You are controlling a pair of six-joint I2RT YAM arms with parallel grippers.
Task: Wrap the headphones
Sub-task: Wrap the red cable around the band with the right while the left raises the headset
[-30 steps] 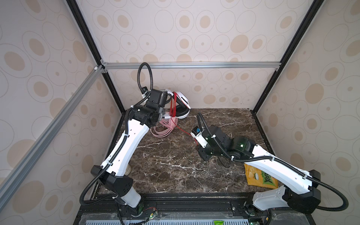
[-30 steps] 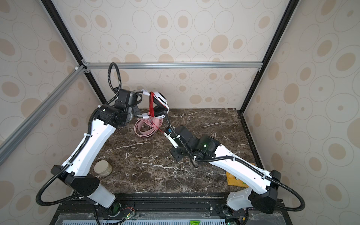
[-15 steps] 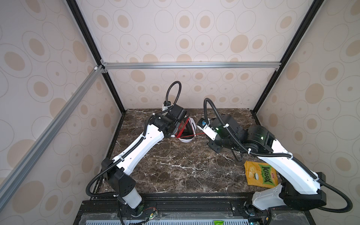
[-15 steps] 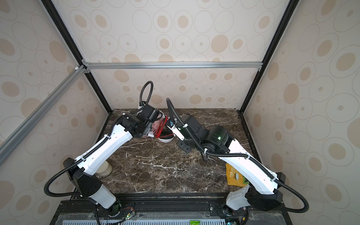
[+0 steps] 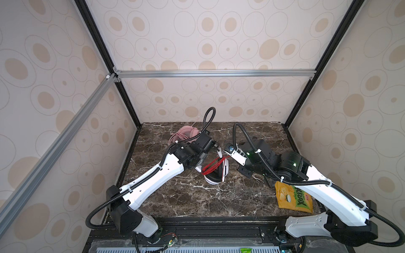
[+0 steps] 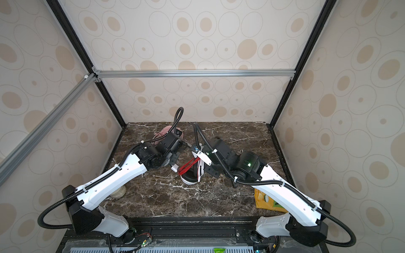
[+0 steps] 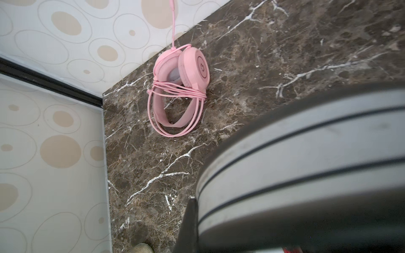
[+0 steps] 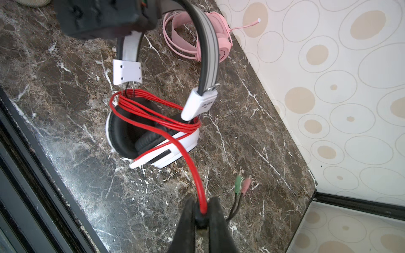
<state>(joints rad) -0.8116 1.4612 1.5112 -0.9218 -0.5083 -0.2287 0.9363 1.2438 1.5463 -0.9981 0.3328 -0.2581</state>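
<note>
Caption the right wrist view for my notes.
Right gripper pinches the red cable, mostly wound around the white-and-black headset; pink headset lies wrapped near the wall.

Headband (image 7: 306, 149) blurred, cut off by edge; pink headset (image 5: 184, 134) partly behind left arm (image 5: 190, 151).

A dark brown, white-veined marble bench (image 5: 197, 201) is boxed in by cream walls (image 5: 219, 32) printed with beige ovals. Black posts (image 5: 100, 43) rise at its far corners; a silver aluminium rail (image 5: 214, 73) crosses the back wall.
</note>
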